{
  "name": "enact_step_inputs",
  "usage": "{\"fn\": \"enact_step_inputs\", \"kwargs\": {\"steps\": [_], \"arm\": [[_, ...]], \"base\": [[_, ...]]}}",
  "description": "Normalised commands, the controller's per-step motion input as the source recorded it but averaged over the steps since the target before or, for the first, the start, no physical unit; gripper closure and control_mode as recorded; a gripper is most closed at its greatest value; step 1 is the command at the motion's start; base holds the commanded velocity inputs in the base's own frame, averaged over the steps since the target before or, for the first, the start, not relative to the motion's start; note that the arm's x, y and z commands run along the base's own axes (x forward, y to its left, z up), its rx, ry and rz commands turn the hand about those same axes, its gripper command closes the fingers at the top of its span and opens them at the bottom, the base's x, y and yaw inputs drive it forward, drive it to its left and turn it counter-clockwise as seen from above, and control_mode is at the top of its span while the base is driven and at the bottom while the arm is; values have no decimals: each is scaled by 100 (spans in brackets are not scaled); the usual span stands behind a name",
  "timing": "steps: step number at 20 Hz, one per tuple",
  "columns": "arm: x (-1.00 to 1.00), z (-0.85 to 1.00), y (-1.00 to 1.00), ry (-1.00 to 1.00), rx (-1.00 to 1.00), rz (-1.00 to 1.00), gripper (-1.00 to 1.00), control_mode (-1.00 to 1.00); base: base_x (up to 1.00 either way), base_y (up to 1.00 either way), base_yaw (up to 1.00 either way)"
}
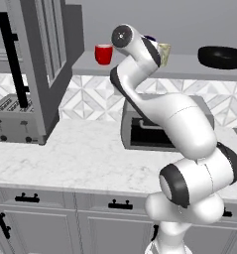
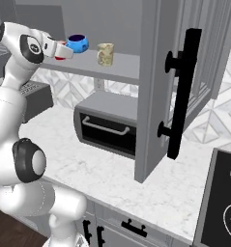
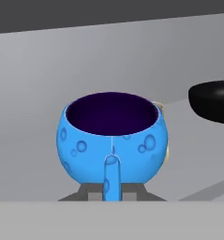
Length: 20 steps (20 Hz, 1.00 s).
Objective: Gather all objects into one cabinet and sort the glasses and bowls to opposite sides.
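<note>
Your gripper [image 3: 112, 192] holds the blue bowl [image 3: 114, 138] above the cabinet shelf [image 2: 118, 69]. The red cup [image 1: 103, 53] stands toward the shelf's left end, the beige tumbler [image 2: 106, 54] just right of the bowl.

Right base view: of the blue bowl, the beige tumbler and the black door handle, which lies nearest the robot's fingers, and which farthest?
1. Blue bowl: right at the fingers, above the shelf.
2. Beige tumbler: farther right on the shelf.
3. Black door handle: on the open door, far right.
</note>
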Motion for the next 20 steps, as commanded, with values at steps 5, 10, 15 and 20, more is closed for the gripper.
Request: {"fn": "enact_step_inputs", "kwargs": {"steps": [5, 10, 15, 20], "arm": [[0, -9, 0, 0, 0, 1, 100, -100], [0, -39, 0, 4, 0, 10, 100, -100], [4, -30, 0, 4, 0, 16, 100, -100], [16, -1, 0, 0, 0, 9, 100, -100]], "base": [[0, 0, 0], [0, 0, 0], [0, 0, 0], [0, 0, 0]]}}
